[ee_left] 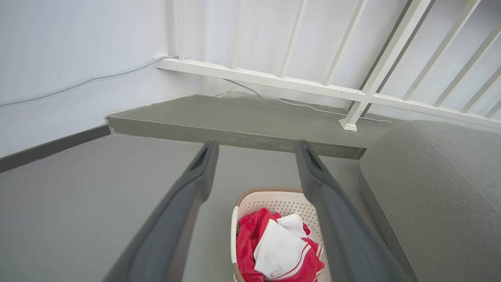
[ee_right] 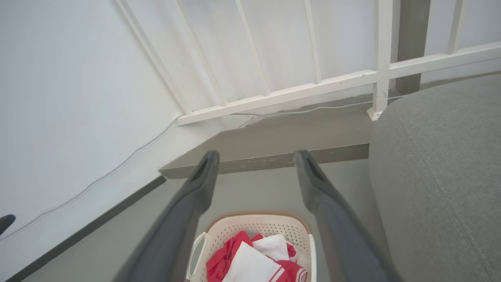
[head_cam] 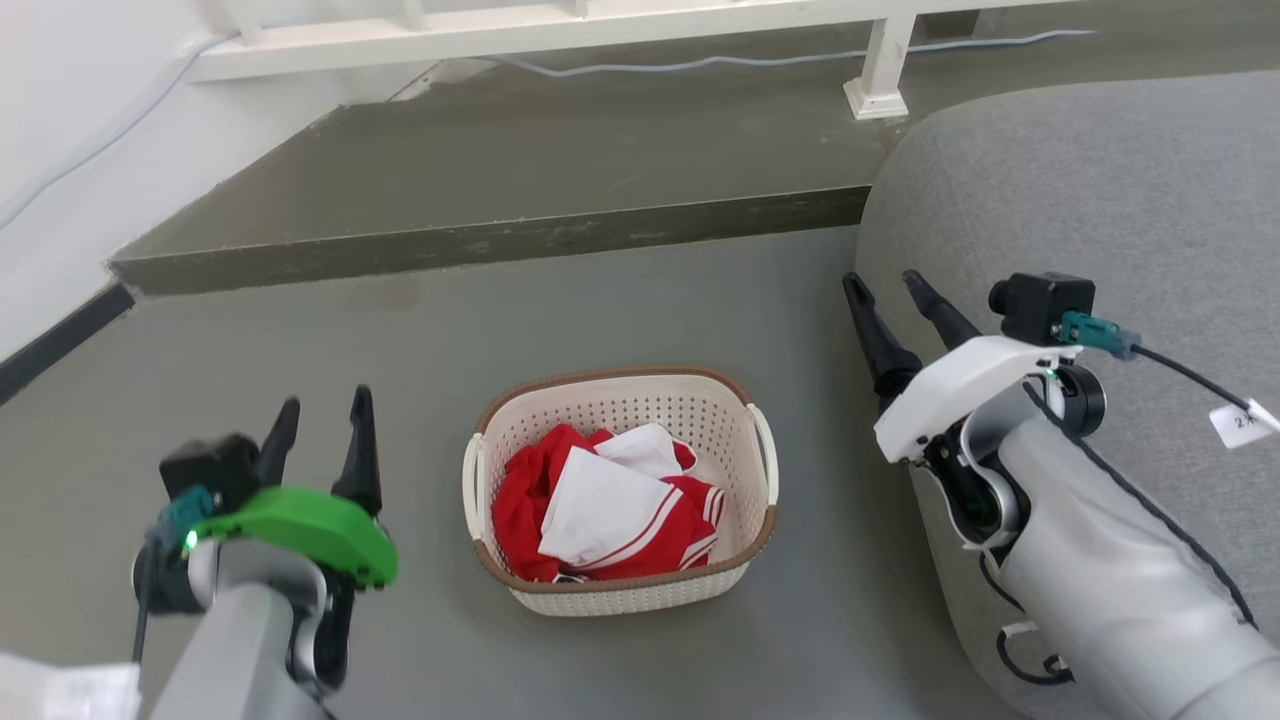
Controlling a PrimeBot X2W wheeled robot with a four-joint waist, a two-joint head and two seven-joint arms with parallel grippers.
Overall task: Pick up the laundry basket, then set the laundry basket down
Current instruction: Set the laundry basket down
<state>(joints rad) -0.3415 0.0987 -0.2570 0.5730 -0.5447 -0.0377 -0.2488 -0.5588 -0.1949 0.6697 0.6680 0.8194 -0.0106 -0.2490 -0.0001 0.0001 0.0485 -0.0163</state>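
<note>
The laundry basket [head_cam: 700, 410] stands on the grey floor, cream-white and perforated with a brown rim and white side handles, holding red and white clothes. It also shows low in the left wrist view, the laundry basket [ee_left: 274, 201], and in the right wrist view, the laundry basket [ee_right: 258, 225]. My left gripper [head_cam: 325, 405] hovers open to the basket's left, well apart from it. My right gripper [head_cam: 885, 280] is open too, raised to the basket's right beside the sofa. Nothing is between either pair of fingers.
A grey sofa [head_cam: 1100, 200] fills the right side, close to my right arm. A raised concrete step [head_cam: 480, 240] runs behind the basket, with a white railing [head_cam: 880, 70] and a cable on it. A white wall [head_cam: 60, 150] borders the left.
</note>
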